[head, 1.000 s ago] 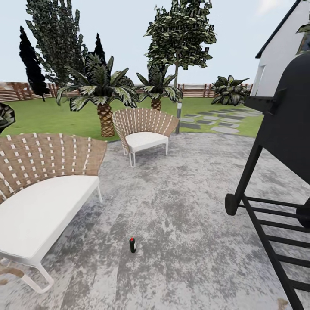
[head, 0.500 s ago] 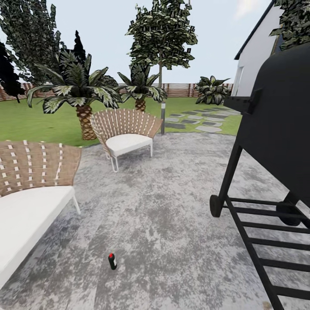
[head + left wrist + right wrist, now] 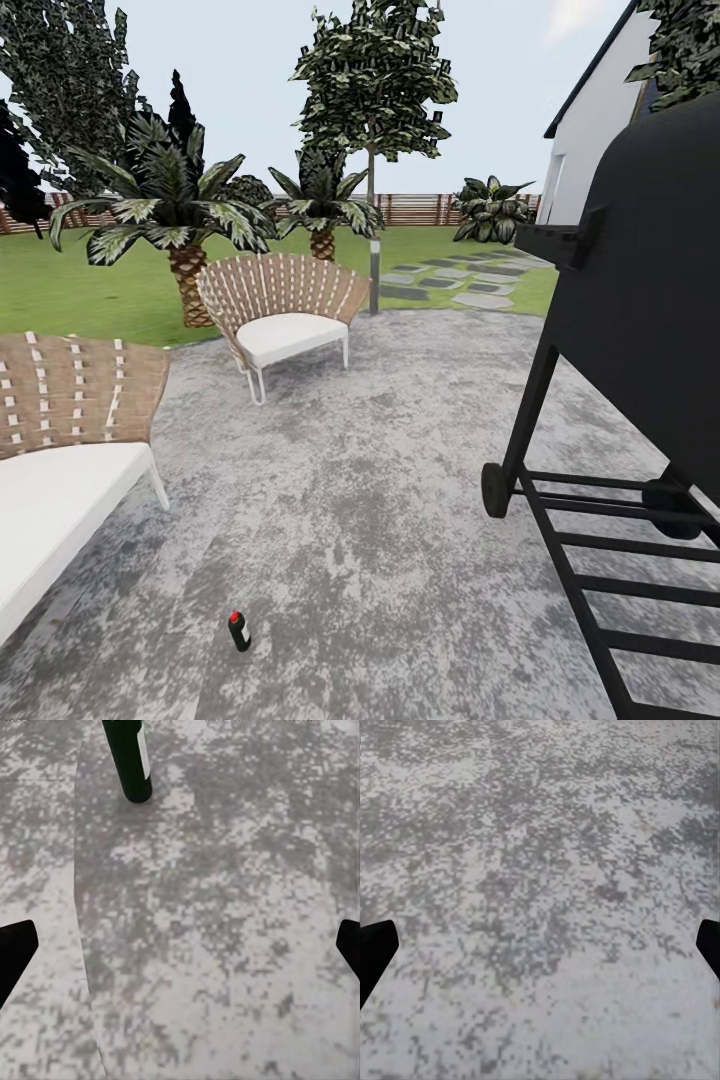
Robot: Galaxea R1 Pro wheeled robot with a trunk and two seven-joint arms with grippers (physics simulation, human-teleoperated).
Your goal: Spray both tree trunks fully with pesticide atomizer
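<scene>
The step in hand looks like the approach to the pickup: the pesticide atomizer (image 3: 238, 631), a small dark bottle with a red cap, stands upright on the mottled grey paving (image 3: 400, 520), untouched. In the left wrist view the atomizer's dark lower body (image 3: 129, 761) stands ahead of the left gripper (image 3: 180, 945), a little toward one finger's side and well short of the jaws. That gripper is spread wide with nothing between its black fingertips (image 3: 13, 952). The right gripper (image 3: 540, 945) is likewise wide apart and holds nothing, with bare paving ahead of it.

The next move, as I judge it, calls for bringing the left gripper forward and lower until the bottle sits between the fingers, then closing on its body without tipping it.

The bottle's cap and nozzle are cut off in the left wrist view, so which way it sprays cannot be told. A tall tree (image 3: 372, 70) stands far ahead, its thin trunk (image 3: 372, 240) partly behind a wicker chair (image 3: 280, 310). A black grill (image 3: 640, 330) blocks much on the right-arm side
</scene>
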